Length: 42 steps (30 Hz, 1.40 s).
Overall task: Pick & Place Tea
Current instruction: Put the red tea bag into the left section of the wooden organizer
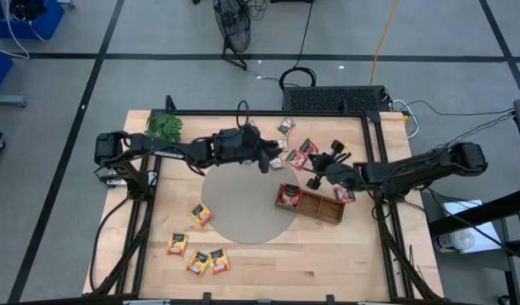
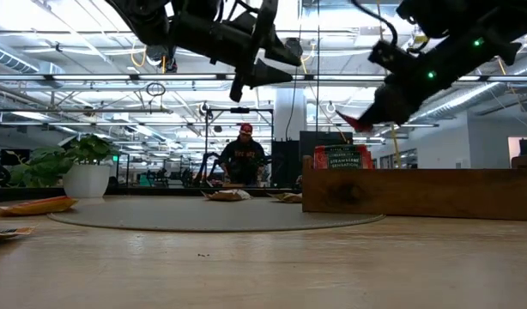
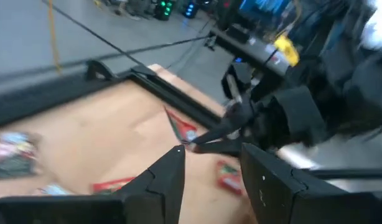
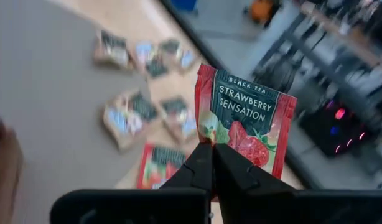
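The right gripper (image 4: 213, 163) had its fingers pinched shut on the lower edge of 1 red sachet (image 4: 246, 119), which stood up from the fingertips with its printed face toward the wrist camera. In the high view this gripper (image 1: 315, 180) hung above the far end of the wooden tray (image 1: 321, 206), clear of the table (image 1: 268, 263); the low view showed the sachet as a small red tip (image 2: 356, 123) lifted well above the tray's wall (image 2: 418, 190).

1 red sachet (image 1: 288, 196) already stood upright in the tray's leftmost compartment, seen from the low camera as a red packet (image 2: 342, 158) rising over the rim. The tray lay slanted, its long axis running from there down toward the right side of the table, so the free compartments lay just below and to the right of the held sachet. By my judgement, the coming move turned on that: the sachet would need to be carried a little along the tray's length and lowered edge-first into a free compartment, its flat face square to the dividers.

The left gripper (image 1: 264, 161) waited over the round grey mat (image 1: 235, 212), fingers (image 3: 163, 180) parted and empty. More red sachets (image 1: 299, 152) lay near the table's far edge, and orange-yellow ones (image 1: 198, 259) near the front-left corner.
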Tool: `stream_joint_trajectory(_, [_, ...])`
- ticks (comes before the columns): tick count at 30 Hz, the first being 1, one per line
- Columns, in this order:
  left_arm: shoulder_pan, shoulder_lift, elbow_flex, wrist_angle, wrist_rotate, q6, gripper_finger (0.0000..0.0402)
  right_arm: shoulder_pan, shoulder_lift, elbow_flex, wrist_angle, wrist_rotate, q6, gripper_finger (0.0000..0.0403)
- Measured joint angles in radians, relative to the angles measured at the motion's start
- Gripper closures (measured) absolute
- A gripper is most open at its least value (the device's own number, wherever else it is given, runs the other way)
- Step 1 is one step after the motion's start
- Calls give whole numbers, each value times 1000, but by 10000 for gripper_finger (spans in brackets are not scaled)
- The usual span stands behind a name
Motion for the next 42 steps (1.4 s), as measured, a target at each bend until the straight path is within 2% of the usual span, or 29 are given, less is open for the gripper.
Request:
stream_joint_trajectory(3, [6, 0, 0, 2, 60, -87, 245, 25, 26, 0, 139, -2, -72, 403])
stream_joint_trajectory(8, [2, 1, 0, -11, 84, -167, 245, 65, 97, 1, 326, -5, -177, 403])
stream_joint_trajectory(17, [1, 61, 5, -17, 111, -247, 245, 110, 202, 1, 499, -5, -235, 403])
stream_joint_trajectory(28, [1, 180, 114, -7, 151, -246, 245, 114, 208, 1, 503, -6, -234, 403])
stream_joint_trajectory(34, [1, 192, 184, -94, 160, -160, 245, 114, 208, 1, 479, -3, -225, 403])
stream_joint_trajectory(42, [1, 186, 190, -129, 159, -132, 245, 114, 207, 2, 458, -2, -212, 403])
